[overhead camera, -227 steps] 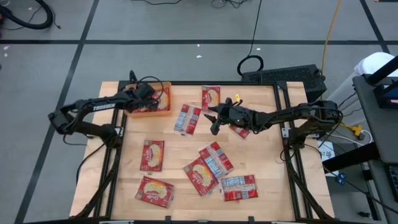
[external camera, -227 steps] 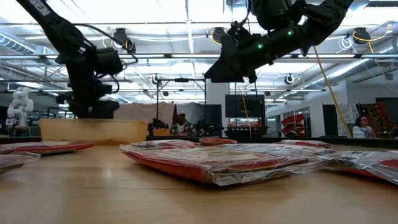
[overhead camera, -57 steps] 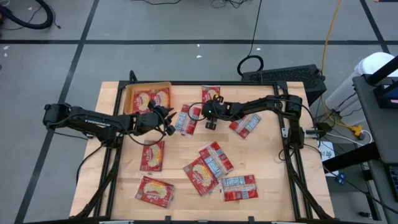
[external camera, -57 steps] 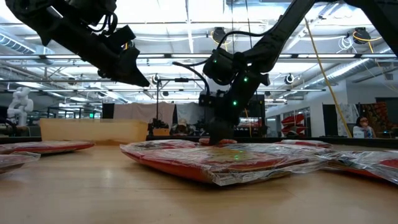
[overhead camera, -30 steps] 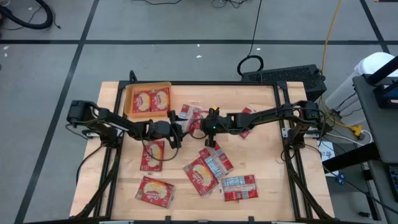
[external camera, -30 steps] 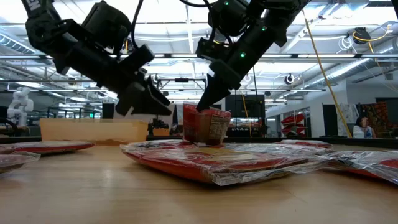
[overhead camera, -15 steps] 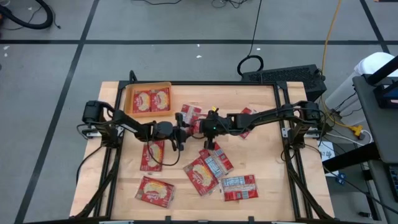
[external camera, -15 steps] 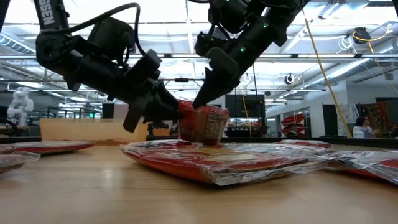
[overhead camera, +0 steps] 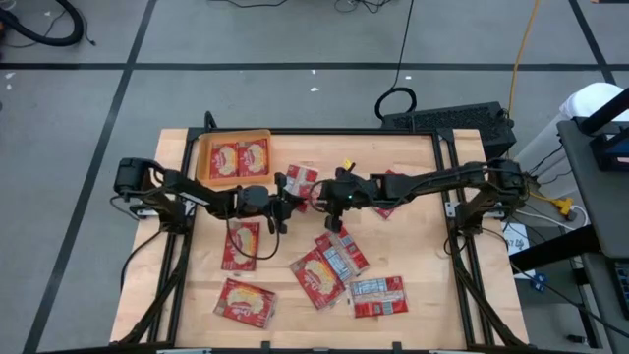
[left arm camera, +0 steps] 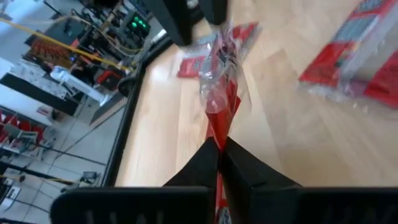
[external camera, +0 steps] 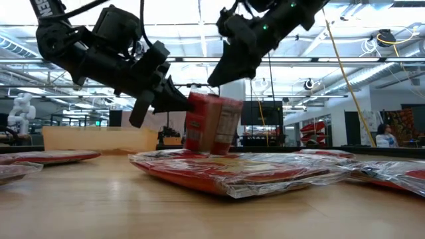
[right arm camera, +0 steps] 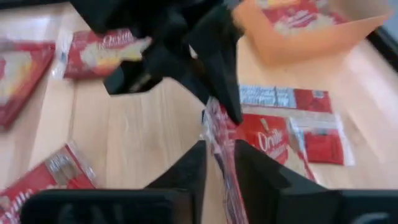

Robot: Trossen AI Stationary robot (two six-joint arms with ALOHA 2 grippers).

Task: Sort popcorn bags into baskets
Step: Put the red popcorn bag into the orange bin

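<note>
Left gripper: the left gripper (external camera: 174,101) sits mid-table, its fingers (left arm camera: 205,163) pinched tight on the edge of one popcorn bag (external camera: 211,123), which hangs tilted just above the packets lying flat under it.

Right gripper: the right gripper (overhead camera: 327,198) is just beside the same bag from the other side. In the right wrist view its fingers (right arm camera: 190,167) stand a little apart with the bag's edge between them; whether they still touch it is hard to tell, since the film blurs against the dark pads.

Held bag in the high view: largely hidden where the two grippers meet; only a sliver of red shows there.

Orange bin: the orange bin (overhead camera: 203,175) lies at the table's far left corner with two bags (overhead camera: 237,157) side by side inside, picture side up. In the low view it shows only as a pale strip, its contents hidden.

Loose bags: one bag (overhead camera: 300,179) lies just behind the grippers, one (overhead camera: 386,190) is partly covered by the right arm, one (overhead camera: 240,245) lies under the left arm's cable, and a cluster (overhead camera: 329,262) sits toward the near edge with some overlapping.

Near-left bag: a single bag (overhead camera: 244,302) lies apart near the table's front.

Low view foreground: the nearest flat bag (external camera: 239,174) blocks most of what lies behind it.
</note>
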